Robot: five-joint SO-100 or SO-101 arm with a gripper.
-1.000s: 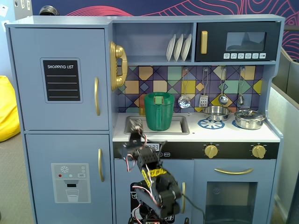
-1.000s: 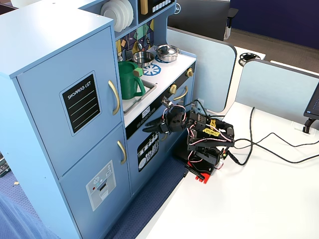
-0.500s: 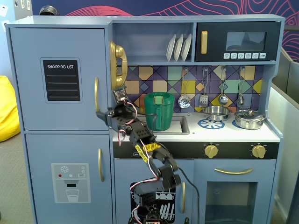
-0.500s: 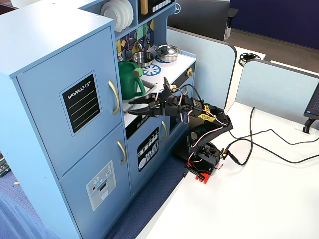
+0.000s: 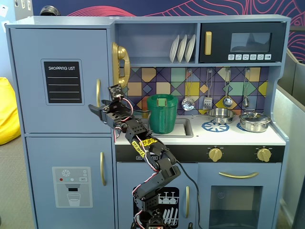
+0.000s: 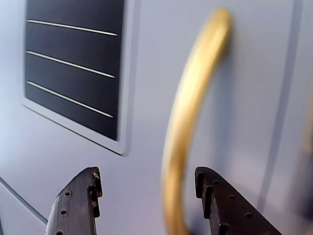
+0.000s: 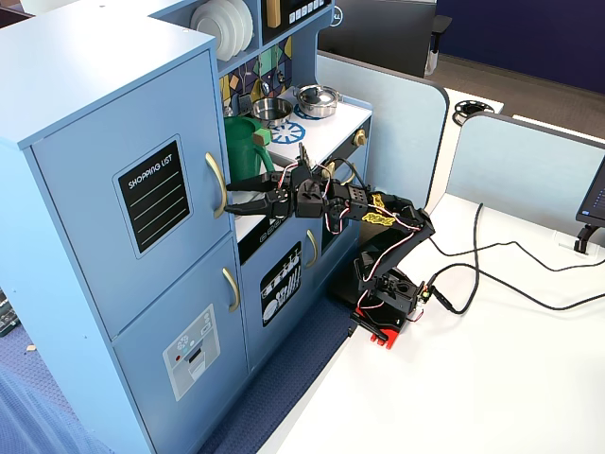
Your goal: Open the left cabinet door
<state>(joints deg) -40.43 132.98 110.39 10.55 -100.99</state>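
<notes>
The left cabinet door (image 5: 62,78) is blue-grey, with a black "SHOPPING LIST" panel (image 5: 62,82) and a vertical gold bar handle (image 5: 98,92). It sits shut, flush with the cabinet, and also shows in the other fixed view (image 7: 132,189). My gripper (image 5: 95,112) is open at the lower part of the handle. In the wrist view the handle (image 6: 190,122) runs down between the two dark fingers, nearer the right fingertip (image 6: 201,178) than the left one (image 6: 93,178). The gripper (image 6: 146,178) is not closed on it. From the side the gripper (image 7: 230,198) straddles the handle (image 7: 217,184).
Below is the door with the ice/water dispenser graphic (image 5: 71,186). A green jug (image 5: 162,113) stands in the sink just behind the arm. A gold phone (image 5: 119,64) hangs above. The arm's base (image 7: 383,303) stands on a white table (image 7: 492,378) with cables.
</notes>
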